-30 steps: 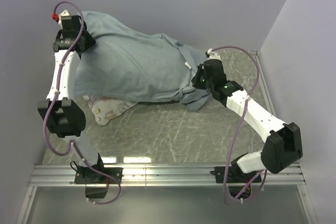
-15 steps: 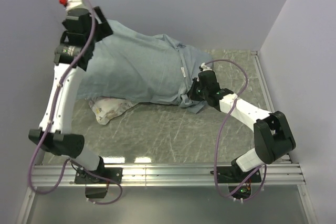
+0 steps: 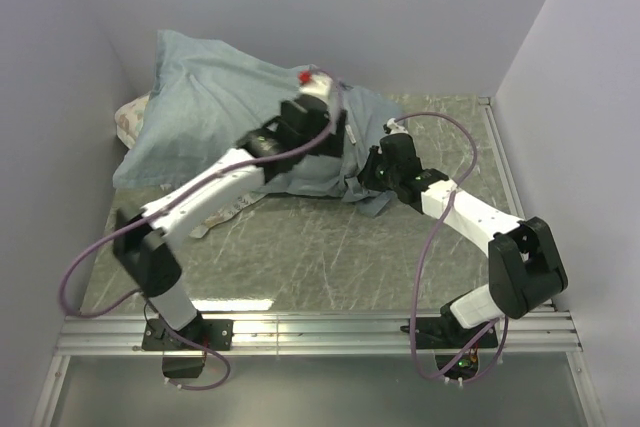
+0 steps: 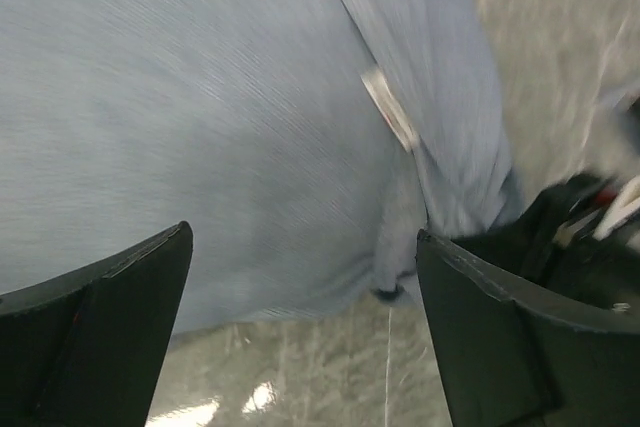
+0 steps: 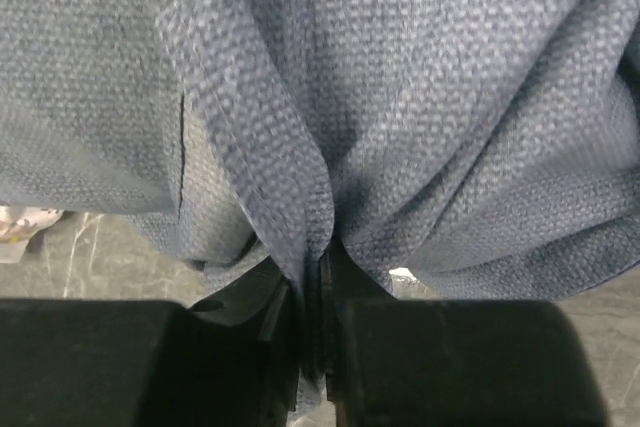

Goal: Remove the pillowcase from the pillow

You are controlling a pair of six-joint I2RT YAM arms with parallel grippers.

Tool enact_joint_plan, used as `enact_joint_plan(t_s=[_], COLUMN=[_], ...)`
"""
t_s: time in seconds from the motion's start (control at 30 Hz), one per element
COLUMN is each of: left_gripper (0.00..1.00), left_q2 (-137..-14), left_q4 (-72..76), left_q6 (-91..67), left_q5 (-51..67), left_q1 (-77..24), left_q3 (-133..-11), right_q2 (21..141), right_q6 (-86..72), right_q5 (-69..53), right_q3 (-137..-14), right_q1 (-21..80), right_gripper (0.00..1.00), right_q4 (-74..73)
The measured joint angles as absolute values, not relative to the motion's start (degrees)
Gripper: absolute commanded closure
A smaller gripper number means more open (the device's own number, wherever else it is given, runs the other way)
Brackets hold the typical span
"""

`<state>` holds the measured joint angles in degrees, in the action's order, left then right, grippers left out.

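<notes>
My left pincer hangs open above the pillowcase, its two dark fingers spread wide with nothing between them. The pillowcase shows its pale blue-grey side and lies as a plump mound across the back left of the grey marbled table, rising against the rear wall. The pillow shows only in part. My left arm reaches over the mound toward its right end, where a small white tag sits on a seam. My right pincer is closed tight on a bunched fold of the pillowcase at that right end, low and close to the table, with the woven cloth fanning out from between its fingers. A white floral-print cover peeks out at the far left of the mound and again under its front edge
</notes>
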<state>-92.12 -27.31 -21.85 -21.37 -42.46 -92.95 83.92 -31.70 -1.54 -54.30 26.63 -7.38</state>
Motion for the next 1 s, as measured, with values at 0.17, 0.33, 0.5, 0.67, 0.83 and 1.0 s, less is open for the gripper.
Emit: enact_joint_plan(t_s=[0.17,0.33,0.5,0.67,0.83,1.0], left_gripper=[0.01,0.3,0.91,1.0,1.0,0.69], left_q2=[-102.0,-105.8,-107.8,-107.8,-107.2,-103.2], left_q4=[-27.3,-27.6,-28.5,-30.1,-31.1,-30.6], left_q6=[-21.6,-21.8,-20.8,-20.3,-20.7,-20.5], left_q5=[-23.9,-29.8,-36.2,-40.6,-41.1,-35.7], left_q1=[-47.6,-47.7,-47.4,-46.4,-42.5,-40.7], left_q3=[-92.8,-93.6,-95.7,-97.2,-97.4,-96.1], right_q2=[83.3,83.2,83.2,83.2,83.0,83.9], right_q6=[-31.7,-31.6,-31.2,-30.8,-30.6,-32.1], right_q5=[0.4,2.6,4.1,4.7,4.6,1.6], right_q3=[-54.3,-54.3,-54.3,-54.3,-52.5,-49.3], right_q1=[26.6,26.3,24.7,21.4,15.7,13.0], right_gripper=[0.65,0.71,0.92,0.95,0.95,1.0], right_q4=[-8.4,-9.1,-10.2,-10.9,-10.2,-7.1])
